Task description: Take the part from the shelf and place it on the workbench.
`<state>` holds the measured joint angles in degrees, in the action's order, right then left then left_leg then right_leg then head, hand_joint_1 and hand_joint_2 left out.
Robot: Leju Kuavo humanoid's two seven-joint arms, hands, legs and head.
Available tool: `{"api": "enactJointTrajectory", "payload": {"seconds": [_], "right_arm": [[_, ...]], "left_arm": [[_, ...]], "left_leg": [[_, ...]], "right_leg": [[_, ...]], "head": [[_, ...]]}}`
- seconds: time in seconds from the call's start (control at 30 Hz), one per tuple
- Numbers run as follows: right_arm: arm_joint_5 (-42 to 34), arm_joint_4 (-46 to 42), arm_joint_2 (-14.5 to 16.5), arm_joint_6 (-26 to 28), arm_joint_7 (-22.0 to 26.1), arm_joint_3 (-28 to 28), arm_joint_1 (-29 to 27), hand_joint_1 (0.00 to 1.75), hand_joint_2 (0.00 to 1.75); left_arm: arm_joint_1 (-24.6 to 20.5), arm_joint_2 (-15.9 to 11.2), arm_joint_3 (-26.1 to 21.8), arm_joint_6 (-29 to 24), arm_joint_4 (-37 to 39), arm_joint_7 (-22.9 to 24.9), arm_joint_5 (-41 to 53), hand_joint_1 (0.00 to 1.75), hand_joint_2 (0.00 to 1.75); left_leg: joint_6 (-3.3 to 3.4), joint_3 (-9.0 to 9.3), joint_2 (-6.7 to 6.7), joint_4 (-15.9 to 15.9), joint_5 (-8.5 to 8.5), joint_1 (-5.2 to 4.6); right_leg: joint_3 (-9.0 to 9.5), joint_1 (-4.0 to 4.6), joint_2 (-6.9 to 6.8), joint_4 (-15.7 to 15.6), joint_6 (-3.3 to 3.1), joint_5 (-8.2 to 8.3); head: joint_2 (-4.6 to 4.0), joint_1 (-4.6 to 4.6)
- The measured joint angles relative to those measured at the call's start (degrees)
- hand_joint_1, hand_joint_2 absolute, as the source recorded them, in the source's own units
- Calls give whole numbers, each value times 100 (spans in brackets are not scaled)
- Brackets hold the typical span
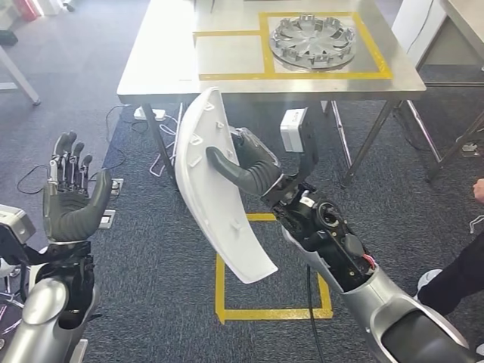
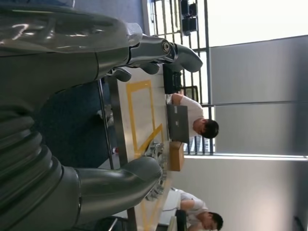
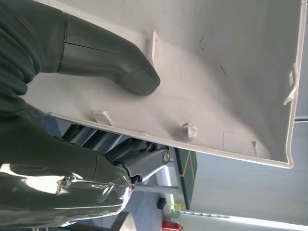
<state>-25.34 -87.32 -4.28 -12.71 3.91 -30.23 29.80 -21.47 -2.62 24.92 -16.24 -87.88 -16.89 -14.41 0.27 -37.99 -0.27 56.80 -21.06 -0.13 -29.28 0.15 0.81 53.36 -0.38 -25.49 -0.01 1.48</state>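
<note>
While the left hand (image 1: 71, 198) is held up bare with its dark fingers spread, a curved white plastic panel (image 1: 214, 193) with little moulded clips is gripped by the right hand (image 1: 248, 168), upright above blue carpet, just short of the shiny metal workbench (image 1: 165, 60).

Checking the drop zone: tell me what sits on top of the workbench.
On the workbench, a round grey wheel cover lies inside the right yellow-taped square; the left square is bare. The table's far end is out of frame.
</note>
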Motion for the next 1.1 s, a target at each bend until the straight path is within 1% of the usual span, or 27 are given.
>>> {"api": "enactJointTrajectory", "payload": {"seconds": [0.03,0.13,0.17,0.2,0.23,0.3,0.33,0.37,0.4,0.43,0.47,0.5,0.53,0.57,0.63,0.67,0.7,0.77,0.8,0.83,0.87,0.9,0.93,1.0,1.03,1.07,1.1], "right_arm": [[0,-1,0,5,0,2,1,175,175],[1,-2,0,17,-1,9,-8,175,175],[1,-3,0,19,1,14,-7,175,175],[1,-3,0,21,3,21,0,175,175],[1,-4,0,24,4,28,1,175,175],[4,-4,-1,31,1,34,-20,175,175],[13,-4,-1,43,-5,38,-44,175,175],[31,-4,-2,57,-13,43,-65,175,175],[51,-4,-2,69,-22,48,-79,175,175],[68,-4,-2,80,-29,54,-87,175,175],[81,-4,-2,83,-34,57,-88,175,175],[87,-4,-2,84,-39,63,-86,175,175],[94,-5,-2,84,-48,69,-85,175,175],[102,-7,-2,83,-58,76,-87,175,175],[111,-20,-2,80,-74,93,-90,175,175],[111,-32,-1,77,-74,99,-88,175,175],[111,-43,-1,74,-73,104,-81,175,175],[110,-56,0,68,-73,101,-74,175,175],[111,-56,0,68,-76,100,-76,175,175],[111,-56,0,68,-79,99,-81,175,175],[112,-56,0,68,-80,99,-85,175,175],[112,-56,0,68,-80,99,-87,175,175],[112,-56,0,68,-80,98,-87,175,175],[112,-56,0,67,-81,98,-85,175,175],[112,-56,0,68,-84,98,-82,175,175],[112,-57,0,68,-91,98,-80,175,175],[113,-58,0,71,-97,99,-77,175,175]], "left_arm": [[-7,1,1,3,1,1,-1,0,175],[-20,5,2,9,2,1,-2,0,175],[-25,7,2,12,2,-1,-2,0,175],[-33,11,2,16,1,-1,-2,0,175],[-42,16,2,20,1,-1,-2,0,175],[-47,24,2,25,3,-1,-2,0,175],[-41,27,2,27,5,-1,-2,0,175],[-34,28,2,30,8,-1,-2,0,175],[-30,30,2,36,10,-1,-1,0,175],[-28,33,2,43,11,-1,-1,0,175],[-29,36,2,51,13,-2,0,0,175],[-30,40,2,63,15,-1,2,0,175],[-34,45,2,72,19,-1,8,0,175],[-36,49,2,80,23,0,15,0,175],[-43,57,2,95,27,-1,40,0,175],[-44,60,2,100,28,-2,50,0,175],[-51,61,2,103,28,-5,57,0,175],[-56,61,2,102,32,-8,60,0,175],[-52,60,2,102,37,-9,60,0,175],[-44,59,2,102,43,-8,60,0,175],[-37,58,2,102,50,-7,60,0,175],[-34,57,2,102,55,-6,60,0,175],[-34,56,2,101,58,-5,60,0,175],[-40,56,2,101,61,-5,60,0,175],[-45,57,2,101,62,-4,60,0,175],[-51,58,2,101,63,-3,60,0,175],[-58,60,2,104,65,-2,60,0,175]], "left_leg": [[31,78,0,-192,64,-16],[125,163,-7,-275,26,-30],[150,214,-8,-288,2,-21],[174,274,-8,-297,-23,-12],[191,328,-7,-305,-56,-5],[211,421,-8,-305,-142,-6],[210,475,-9,-304,-191,-6],[209,543,-11,-304,-244,-6],[205,626,-14,-304,-302,-6],[198,717,-17,-305,-366,-6],[187,793,-19,-309,-429,-7],[168,854,-23,-309,-485,-11],[144,879,-28,-311,-530,-14],[117,888,-32,-308,-559,-16],[64,894,-36,-272,-586,-19],[40,864,-32,-160,-577,-17],[15,756,-29,57,-569,-15],[-44,302,-21,765,-646,5],[-72,14,-19,1115,-762,16],[-95,-234,-17,1347,-897,27],[-106,-407,-16,1418,-981,33],[-104,-479,-15,1307,-955,36],[-90,-456,-14,1035,-791,37],[-43,-267,-8,242,-185,23],[-15,-180,-6,-57,32,13],[13,-116,-9,-249,181,4],[40,-81,-18,-325,213,3]], "right_leg": [[16,1,0,-3,30,-38],[39,3,-5,27,134,-121],[25,1,-11,107,164,-164],[-59,-5,-17,292,190,-237],[-233,-13,-24,618,212,-338],[-735,-20,-30,1465,246,-595],[-957,-21,-31,1754,260,-678],[-1085,-21,-32,1832,271,-667],[-1098,-21,-34,1676,276,-528],[-1016,-20,-34,1329,273,-270],[-896,-18,-34,884,258,71],[-788,-4,-35,479,230,308],[-696,12,-34,203,189,462],[-654,27,-32,52,144,525],[-556,34,-29,-7,62,492],[-498,24,-27,-35,33,490],[-422,12,-27,-59,6,469],[-300,-2,-24,-91,-36,399],[-253,-3,-23,-94,-49,353],[-202,-4,-19,-93,-53,301],[-138,-4,-14,-93,-51,244],[-64,-4,-9,-93,-47,182],[20,-3,-5,-93,-40,116],[165,7,-1,-85,-8,-22],[212,18,7,-80,18,-93],[239,30,11,-80,46,-161],[274,43,17,-30,77,-194]], "head": [[0,-11],[0,-14],[0,-4],[0,16],[0,40],[-1,88],[0,105],[0,125],[0,149],[1,173],[0,195],[0,200],[0,201],[0,199],[1,199],[0,200],[0,184],[0,128],[1,96],[1,75],[0,60],[0,44],[0,29],[1,-3],[0,-20],[0,-29],[0,-32]]}}
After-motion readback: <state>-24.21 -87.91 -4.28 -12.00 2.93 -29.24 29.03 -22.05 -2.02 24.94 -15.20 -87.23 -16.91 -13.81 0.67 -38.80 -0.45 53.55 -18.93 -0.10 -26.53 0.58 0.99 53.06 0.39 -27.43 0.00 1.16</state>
